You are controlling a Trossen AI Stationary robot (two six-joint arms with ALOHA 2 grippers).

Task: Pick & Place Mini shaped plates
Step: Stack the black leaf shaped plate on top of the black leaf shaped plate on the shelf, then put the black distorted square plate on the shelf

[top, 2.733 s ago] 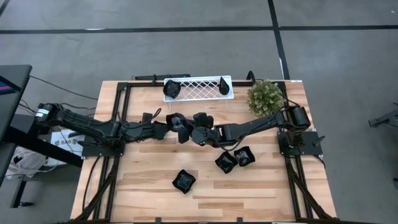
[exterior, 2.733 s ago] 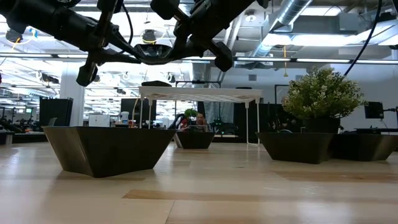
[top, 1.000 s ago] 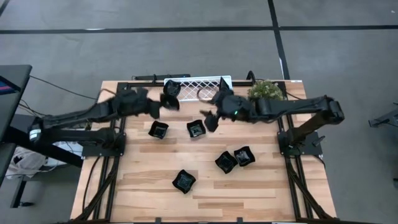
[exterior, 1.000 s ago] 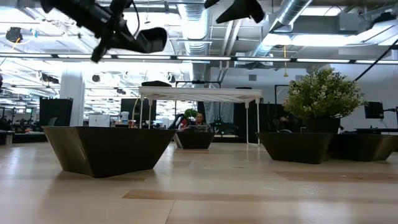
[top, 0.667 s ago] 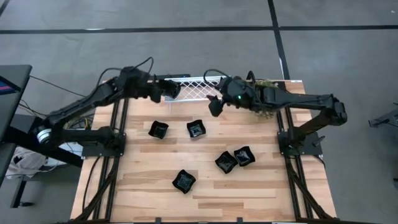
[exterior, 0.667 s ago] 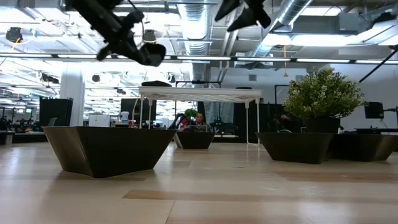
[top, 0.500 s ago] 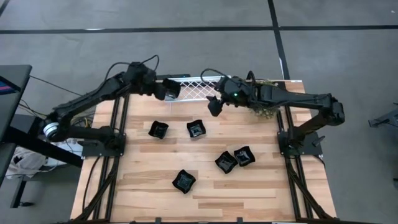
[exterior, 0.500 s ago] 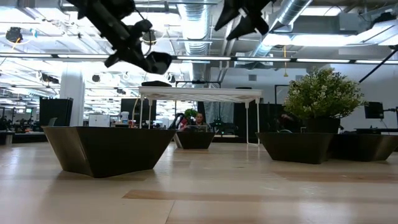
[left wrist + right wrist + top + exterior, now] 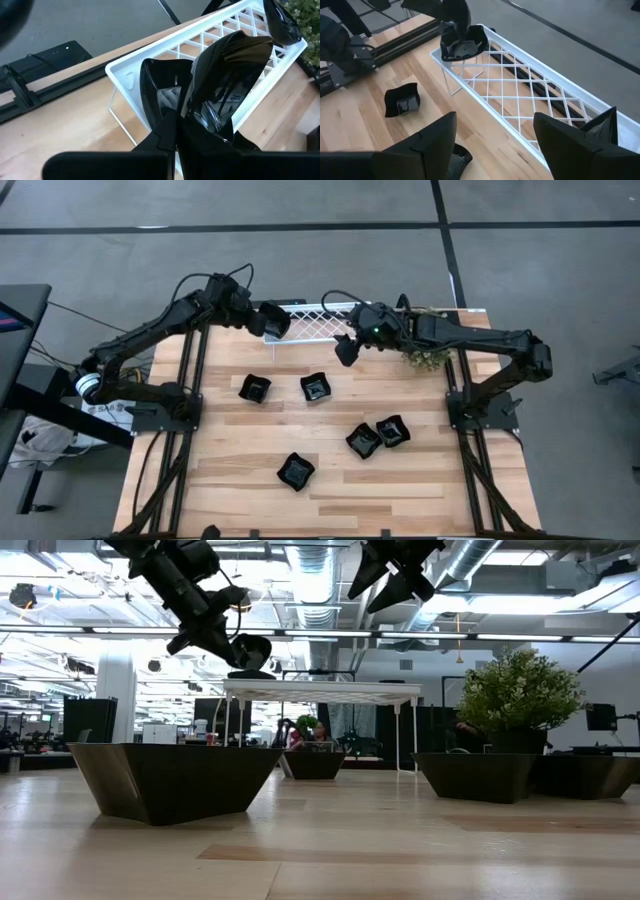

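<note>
My left gripper (image 9: 268,320) is over the left end of the white lattice tray (image 9: 318,326), shut on one black mini plate (image 9: 227,75). Right under that plate, another squarish plate (image 9: 159,95) sits in the tray's left end. A teardrop plate (image 9: 600,127) stands at the tray's right end. My right gripper (image 9: 345,352) hovers open and empty over the table, just near of the tray's middle. Several more black plates lie on the wood, among them two at mid-table (image 9: 254,388) (image 9: 315,386). My left gripper pinches the held plate by its rim (image 9: 192,117) between the two fingers, coming slanting down from the table's left. The plate is tilted on edge with its hollow facing the wrist camera, lifted clear above the tray's left end.
A green bushy plant (image 9: 520,690) stands at the far right corner, partly under my right arm. Two plates (image 9: 362,440) (image 9: 392,430) lie right of centre and one (image 9: 296,471) near the front. Black frame rails (image 9: 190,380) run along both table sides.
My left gripper has carried its plate toward the far edge until it is over the tray's left end, tipping further down. My right gripper has drawn a little toward the far edge, opening.
</note>
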